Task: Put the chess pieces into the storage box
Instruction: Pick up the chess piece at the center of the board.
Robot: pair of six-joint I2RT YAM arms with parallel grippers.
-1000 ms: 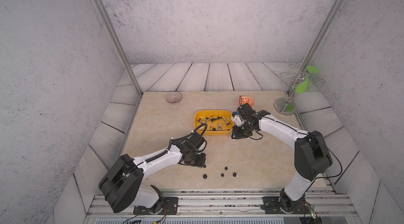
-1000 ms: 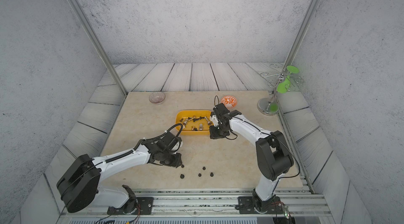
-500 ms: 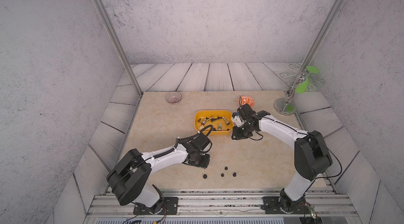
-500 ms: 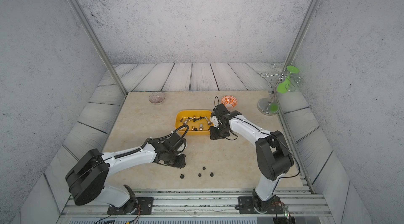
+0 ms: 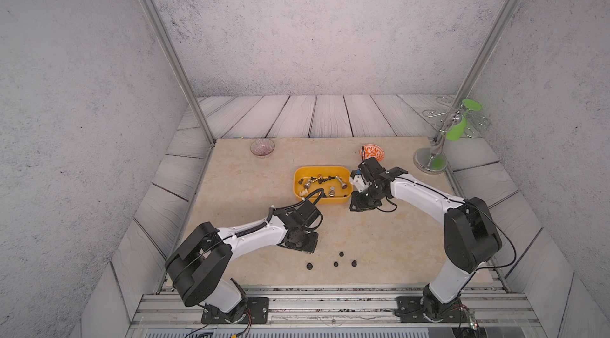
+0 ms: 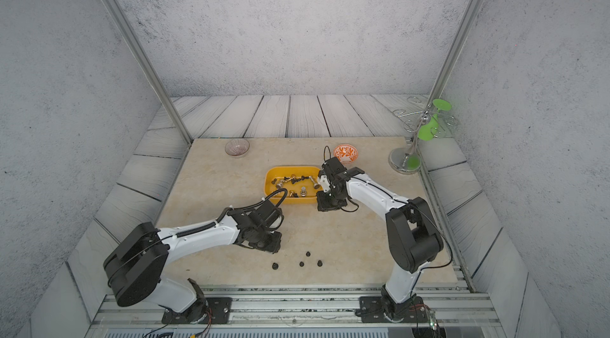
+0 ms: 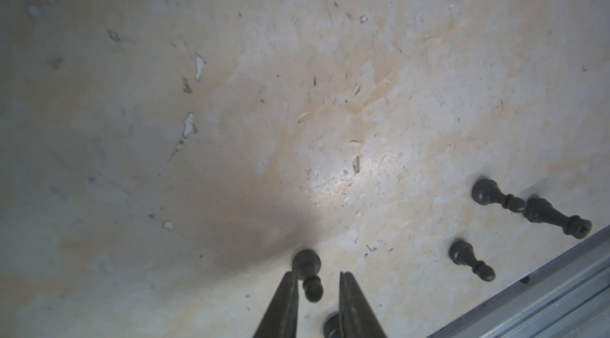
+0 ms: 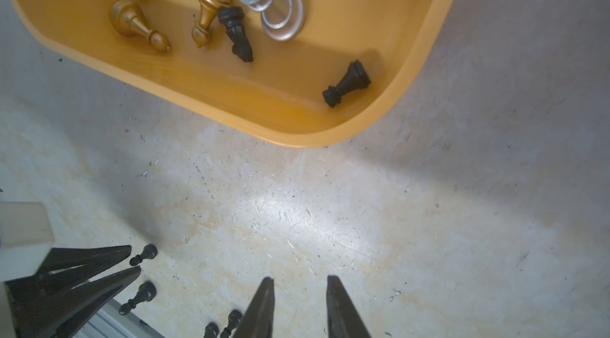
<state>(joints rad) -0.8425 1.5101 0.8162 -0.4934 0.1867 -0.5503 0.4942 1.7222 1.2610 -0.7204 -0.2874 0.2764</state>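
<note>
The yellow-orange storage box (image 5: 321,170) (image 6: 290,168) (image 8: 297,135) sits mid-table and holds several chess pieces (image 5: 318,181) in gold, silver, black and cream. Several black pieces (image 5: 341,254) (image 6: 308,254) stand loose near the front edge. My left gripper (image 5: 310,250) (image 7: 317,275) hovers open over them. A black pawn (image 7: 307,263) (image 5: 309,265) stands between its fingertips, and neither finger is closed on it. My right gripper (image 5: 357,207) (image 8: 300,278) is open and empty, low over bare table beside the box's right front corner.
A clear glass bowl (image 5: 262,147) stands at the back left and an orange-patterned bowl (image 5: 372,152) behind the right arm. A metal stand with green parts (image 5: 430,161) is at the back right. The aluminium rail (image 7: 544,303) runs on the near side of the loose pieces.
My left arm has shifted slightly to the right, its gripper still over the loose black pieces. The right arm has not moved.
</note>
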